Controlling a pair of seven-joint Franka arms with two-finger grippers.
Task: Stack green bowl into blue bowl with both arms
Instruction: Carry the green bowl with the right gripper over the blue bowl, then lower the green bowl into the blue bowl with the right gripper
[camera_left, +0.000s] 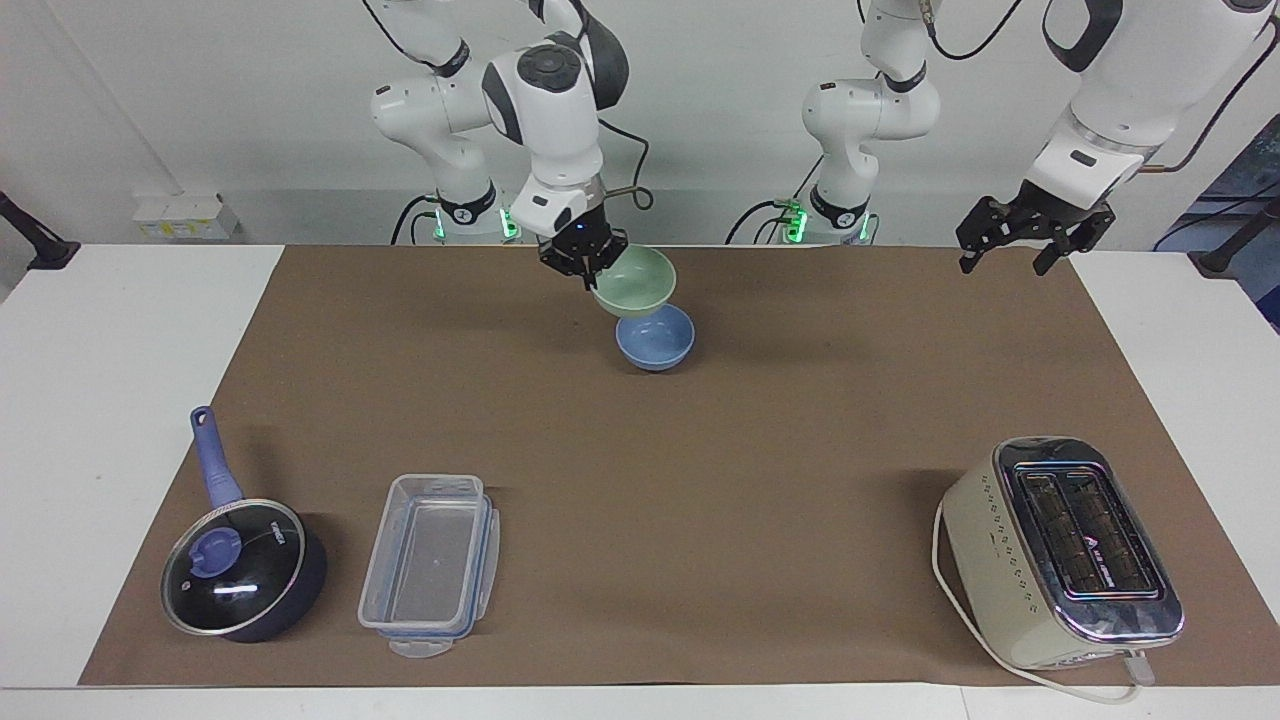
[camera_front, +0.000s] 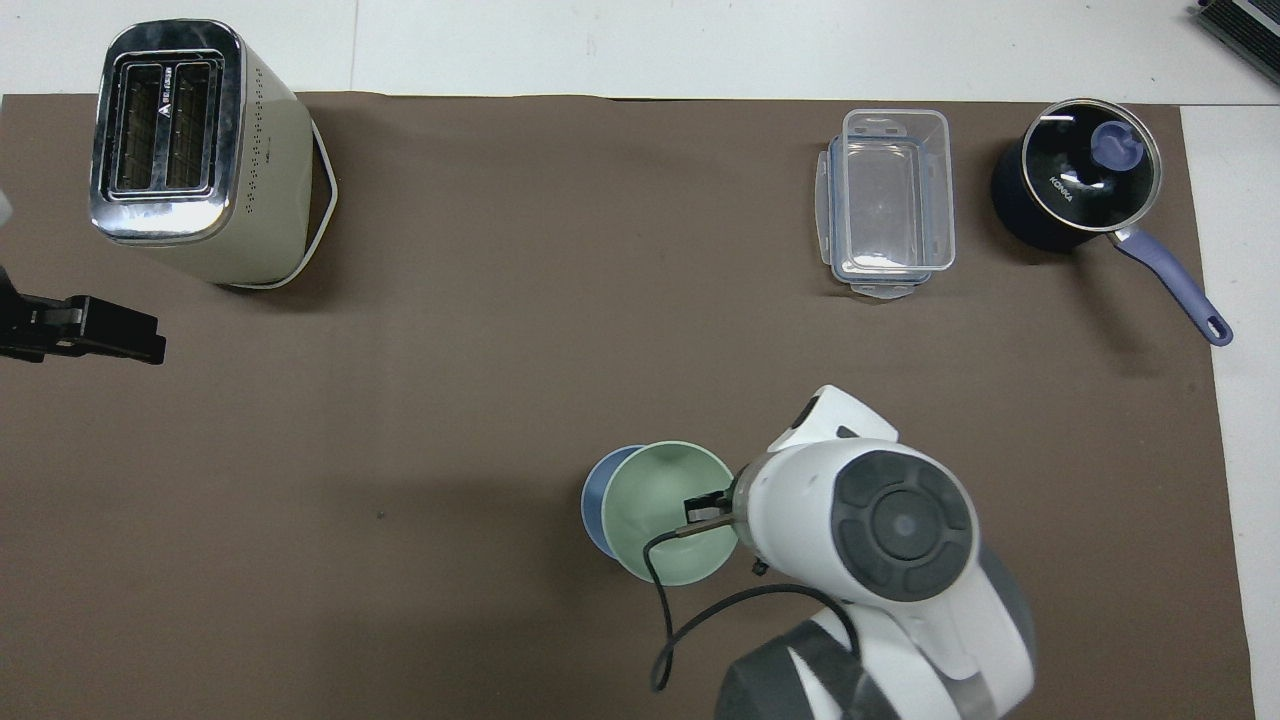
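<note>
The right arm's black two-finger gripper (camera_left: 585, 262) hangs over the periwinkle-blue round bowl (camera_left: 656, 340), its jaws pinched on the rim of the small pale mint-green round bowl (camera_left: 634, 281), which it holds in the air. The green bowl is smooth and plain, opening upward with a slight tilt, and in the facing view its base sits just above the blue bowl's rim; whether the two touch cannot be told. In the overhead view the green bowl (camera_front: 668, 512) covers most of the blue bowl (camera_front: 597, 497), leaving only a crescent of blue showing toward the left arm's end. The blue bowl stands upright on the brown paper-covered tabletop (camera_left: 780, 440), about midway between the two arms' ends and close to the robots. The left arm's black gripper (camera_left: 1027, 236) waits in the air over the tabletop's edge at its own end, jaws spread apart and holding nothing. Farther from the robots stand a cream toaster with a chrome top (camera_left: 1062, 552), a clear plastic rectangular container (camera_left: 430, 562) and a dark saucepan with a glass lid and blue handle (camera_left: 240, 560).
</note>
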